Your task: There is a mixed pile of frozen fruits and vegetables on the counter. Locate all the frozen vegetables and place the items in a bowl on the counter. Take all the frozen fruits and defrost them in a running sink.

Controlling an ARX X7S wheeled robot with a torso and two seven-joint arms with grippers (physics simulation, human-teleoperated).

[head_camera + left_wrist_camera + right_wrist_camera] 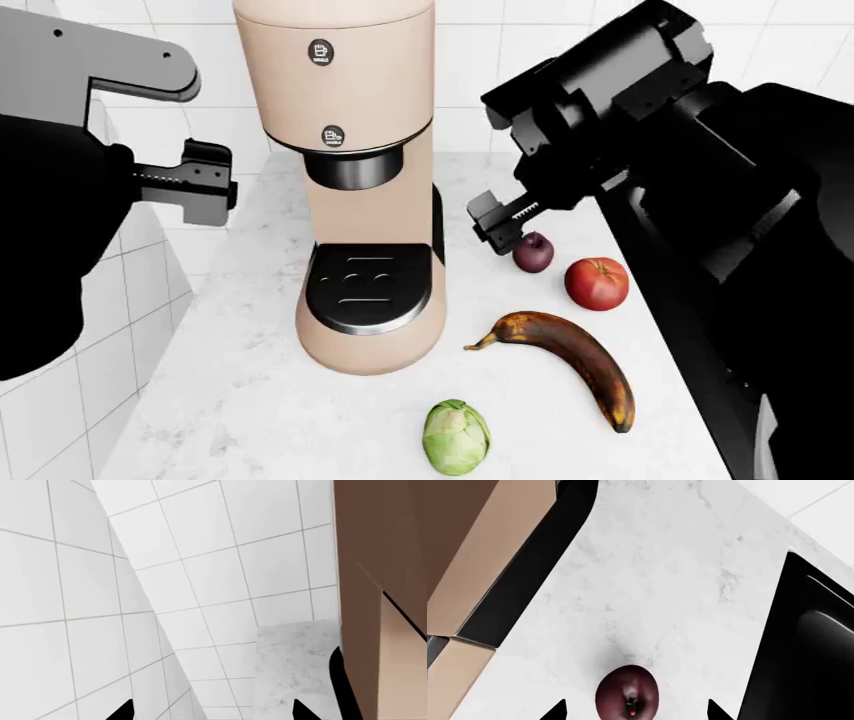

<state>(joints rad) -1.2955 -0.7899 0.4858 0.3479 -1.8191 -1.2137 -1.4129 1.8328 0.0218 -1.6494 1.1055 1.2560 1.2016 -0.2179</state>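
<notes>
Presently on the marble counter [254, 400]: coffee machine [354, 180] at centre. Dark plum [533, 252] at its 3 o'clock, red apple [597, 283] just beside the plum at 4 o'clock, browned banana [574, 362] at 5 o'clock of the machine, green Brussels sprout [457, 437] at 6 o'clock. Right gripper [497, 222] above the plum, fingers spread either side of it, not touching in the wrist view [627, 691]. Left gripper [200, 188] at the machine's 9 o'clock, fingers spread, facing wall tiles [200, 580], holding nothing.
</notes>
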